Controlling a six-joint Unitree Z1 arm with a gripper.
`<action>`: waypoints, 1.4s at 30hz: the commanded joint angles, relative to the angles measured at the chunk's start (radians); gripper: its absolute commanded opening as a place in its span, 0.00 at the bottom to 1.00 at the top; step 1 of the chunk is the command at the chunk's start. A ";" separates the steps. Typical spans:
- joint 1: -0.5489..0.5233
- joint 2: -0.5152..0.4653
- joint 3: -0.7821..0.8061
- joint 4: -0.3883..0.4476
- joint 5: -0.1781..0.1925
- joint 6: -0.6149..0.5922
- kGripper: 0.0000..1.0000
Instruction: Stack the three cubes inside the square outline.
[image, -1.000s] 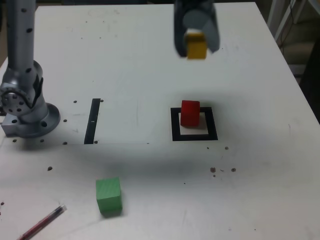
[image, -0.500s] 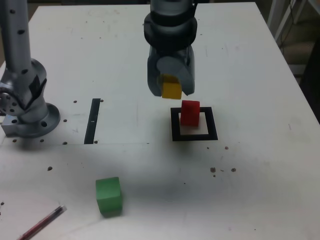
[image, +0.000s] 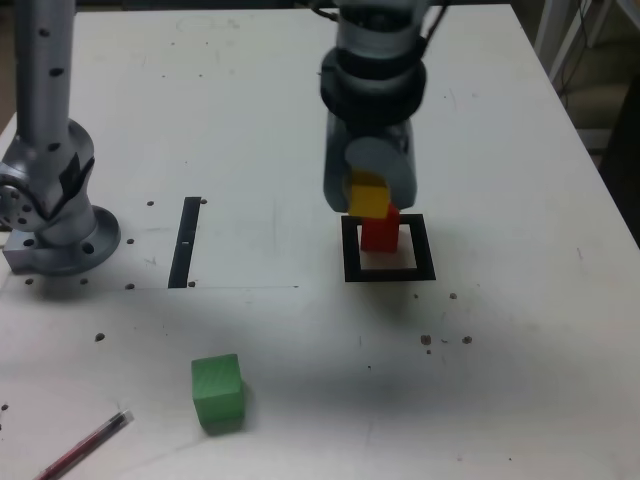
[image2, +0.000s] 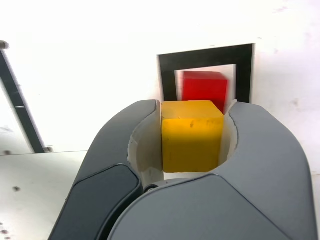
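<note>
Z1 arm (image: 375, 75): matte grey housings, darker band near wrist, rounded grey shells, dark seam lines, black dots on upright link.

The white worktop (image: 520, 350) spread out beneath the jaws (image: 370, 202). Close by them in the exterior view, a red cube (image: 379, 236) sat inside the black square outline (image: 424, 248). To their left lay a straight black strip (image: 185, 243), with the arm's base (image: 75, 245) beyond it. Toward the view's lower left from them were a green cube (image: 218, 392) and, farther off, a pen (image: 85, 446).
</note>
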 joint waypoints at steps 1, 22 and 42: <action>-0.002 0.005 -0.008 0.002 0.000 -0.005 0.23; 0.016 0.024 -0.009 -0.023 0.020 -0.008 0.26; 0.036 0.017 0.034 -0.077 -0.005 0.019 0.50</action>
